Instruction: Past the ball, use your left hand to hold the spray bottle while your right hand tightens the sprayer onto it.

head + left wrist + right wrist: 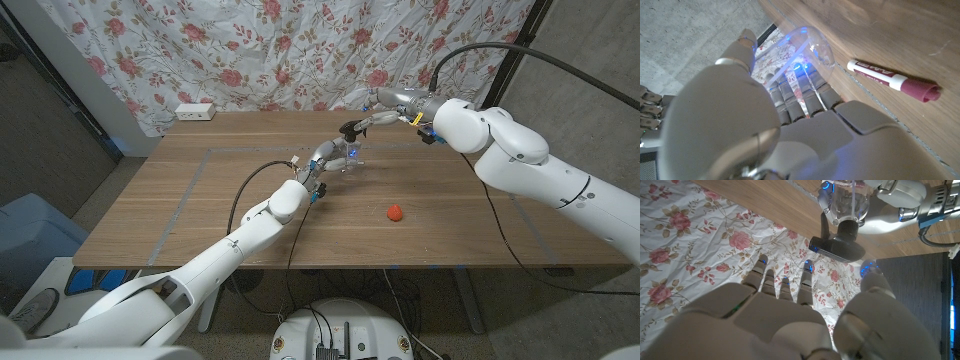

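Overhead, the left hand (322, 160) grips the clear spray bottle (348, 152) upright above the table (200, 200), past the small red ball (396, 212), which lies well apart on the near side. The right hand (372, 117) reaches in from above, beside the black sprayer (352, 128) on the bottle's top; whether it touches the sprayer cannot be told at this size. A white power strip (195, 112) sits at the table's far edge before the floral curtain (300, 50).

From the left wrist, the left hand (765, 125) is wrapped round the clear spray bottle (800, 55). A marker (892, 80) with a white barrel and dark red cap lies on the wood just beside; its printing is too blurred to read.

From the right wrist, the right hand (790, 315) has its fingers (807, 280) spread and holds nothing, apart from the sprayer (837, 247) seated on the spray bottle (850, 202) in the left hand (905, 200).

By my judgement, the holding is done, the sprayer is on the neck, and the tightening is still to do. No brand or label is legible.
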Action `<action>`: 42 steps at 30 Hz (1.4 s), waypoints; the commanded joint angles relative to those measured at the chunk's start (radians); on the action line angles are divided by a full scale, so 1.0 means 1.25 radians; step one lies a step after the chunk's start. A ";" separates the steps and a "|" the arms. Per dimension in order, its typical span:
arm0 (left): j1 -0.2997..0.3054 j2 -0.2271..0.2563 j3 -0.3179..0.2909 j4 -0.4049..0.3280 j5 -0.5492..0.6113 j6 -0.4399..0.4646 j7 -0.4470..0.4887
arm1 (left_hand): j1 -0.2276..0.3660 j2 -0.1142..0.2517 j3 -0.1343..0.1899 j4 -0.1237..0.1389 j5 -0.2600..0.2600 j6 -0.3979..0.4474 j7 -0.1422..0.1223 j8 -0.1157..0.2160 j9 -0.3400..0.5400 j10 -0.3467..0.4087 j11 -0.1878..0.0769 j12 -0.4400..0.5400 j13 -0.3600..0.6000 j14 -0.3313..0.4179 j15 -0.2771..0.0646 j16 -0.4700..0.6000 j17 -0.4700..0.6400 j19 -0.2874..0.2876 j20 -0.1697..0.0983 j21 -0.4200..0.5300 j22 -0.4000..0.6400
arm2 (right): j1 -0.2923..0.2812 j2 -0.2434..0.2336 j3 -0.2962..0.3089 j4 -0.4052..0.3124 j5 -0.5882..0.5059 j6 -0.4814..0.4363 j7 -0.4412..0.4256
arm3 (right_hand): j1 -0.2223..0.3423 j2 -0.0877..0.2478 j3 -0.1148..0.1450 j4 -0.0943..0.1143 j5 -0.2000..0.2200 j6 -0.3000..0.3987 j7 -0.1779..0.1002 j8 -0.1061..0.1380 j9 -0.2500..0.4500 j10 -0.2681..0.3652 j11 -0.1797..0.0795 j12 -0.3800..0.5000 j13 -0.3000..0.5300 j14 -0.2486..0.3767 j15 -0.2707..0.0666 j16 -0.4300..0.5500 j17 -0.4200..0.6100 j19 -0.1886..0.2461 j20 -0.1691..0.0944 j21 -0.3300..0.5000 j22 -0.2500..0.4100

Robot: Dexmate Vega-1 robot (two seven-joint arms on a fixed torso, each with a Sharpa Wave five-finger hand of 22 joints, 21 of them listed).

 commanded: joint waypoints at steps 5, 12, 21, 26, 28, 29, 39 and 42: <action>-0.001 0.004 0.002 -0.006 -0.001 0.007 -0.007 | 0.015 0.053 -0.004 0.001 0.004 0.008 -0.003 0.009 0.001 0.014 -0.002 0.000 0.005 0.010 -0.123 -0.001 0.001 0.005 -0.013 -0.003 0.001 | 0.016 0.046 -0.037 0.013 -0.122 -0.024 0.057 | 0.011 -0.006 -0.002 -0.001 -0.011 0.032 -0.002 0.017 0.008 0.020 -0.003 0.007 0.002 0.015 -0.004 0.010 0.005 0.012 -0.001 0.008 0.002; 0.007 0.010 0.002 -0.019 0.003 0.013 -0.003 | 0.015 0.054 -0.006 0.001 0.004 0.010 -0.003 0.012 0.001 0.018 0.001 0.000 0.005 0.012 -0.124 0.000 0.001 0.005 -0.014 -0.004 0.001 | 0.002 0.062 -0.030 0.015 -0.141 -0.029 0.055 | 0.024 -0.004 0.001 -0.004 -0.018 0.072 -0.012 0.039 0.014 0.035 -0.009 0.011 0.002 0.028 -0.012 0.015 0.006 0.023 -0.008 0.009 0.002; 0.011 0.009 0.003 -0.017 0.003 0.007 -0.001 | 0.016 0.055 -0.007 0.001 0.004 0.011 -0.002 0.015 0.000 0.020 0.001 -0.001 0.006 0.015 -0.124 0.000 0.000 0.006 -0.014 -0.004 0.001 | -0.001 0.080 -0.036 0.021 -0.173 -0.042 0.065 | 0.039 -0.003 0.003 -0.004 -0.027 0.121 -0.009 0.068 0.023 0.082 -0.017 0.021 0.002 0.055 -0.036 0.025 0.008 0.045 -0.023 0.012 0.002; 0.013 0.007 0.002 -0.017 0.003 0.007 0.001 | 0.016 0.056 -0.008 0.001 0.003 0.012 -0.003 0.017 0.001 0.019 0.000 -0.002 0.007 0.016 -0.124 0.000 0.000 0.006 -0.014 -0.004 0.001 | 0.001 0.089 -0.041 0.025 -0.193 -0.051 0.075 | 0.043 -0.003 0.003 -0.004 -0.030 0.137 -0.009 0.078 0.026 0.085 -0.019 0.020 0.002 0.057 -0.040 0.025 0.008 0.050 -0.030 0.012 0.002; 0.013 0.008 0.002 -0.017 0.003 0.007 0.001 | 0.016 0.056 -0.008 0.001 0.004 0.012 -0.002 0.018 0.001 0.020 0.000 -0.002 0.007 0.017 -0.125 0.000 -0.001 0.006 -0.015 -0.004 0.001 | 0.000 0.092 -0.043 0.025 -0.201 -0.054 0.077 | 0.045 -0.004 0.003 -0.005 -0.031 0.154 -0.010 0.087 0.028 0.092 -0.018 0.021 0.002 0.058 -0.040 0.025 0.008 0.052 -0.031 0.012 0.002; 0.013 0.008 0.002 -0.017 0.003 0.008 0.001 | 0.016 0.056 -0.008 0.001 0.004 0.012 -0.002 0.018 0.001 0.021 0.000 -0.002 0.007 0.017 -0.124 -0.001 -0.001 0.006 -0.014 -0.004 0.001 | 0.000 0.093 -0.043 0.026 -0.204 -0.055 0.079 | 0.046 -0.004 0.003 -0.005 -0.032 0.156 -0.010 0.089 0.029 0.093 -0.018 0.021 0.002 0.059 -0.042 0.026 0.008 0.053 -0.032 0.012 0.002; 0.009 0.008 0.002 -0.016 0.004 0.010 -0.001 | 0.016 0.058 -0.010 0.002 0.003 0.013 -0.003 0.022 0.000 0.023 0.001 -0.003 0.008 0.020 -0.125 0.000 -0.001 0.007 -0.015 -0.005 0.001 | -0.007 0.112 -0.048 0.027 -0.236 -0.076 0.081 | 0.050 -0.008 0.001 -0.004 -0.037 0.197 -0.005 0.113 0.036 0.112 -0.024 0.023 0.002 0.072 -0.048 0.030 0.010 0.061 -0.034 0.011 0.002; 0.009 0.009 0.003 -0.017 0.005 0.011 -0.002 | 0.016 0.057 -0.010 0.001 0.003 0.013 -0.002 0.022 -0.001 0.024 -0.001 -0.003 0.008 0.020 -0.126 0.000 -0.001 0.007 -0.015 -0.005 0.001 | -0.010 0.116 -0.050 0.027 -0.247 -0.079 0.077 | 0.048 -0.010 -0.002 -0.002 -0.040 0.215 -0.006 0.124 0.039 0.121 -0.026 0.024 0.002 0.077 -0.048 0.032 0.010 0.064 -0.033 0.011 0.002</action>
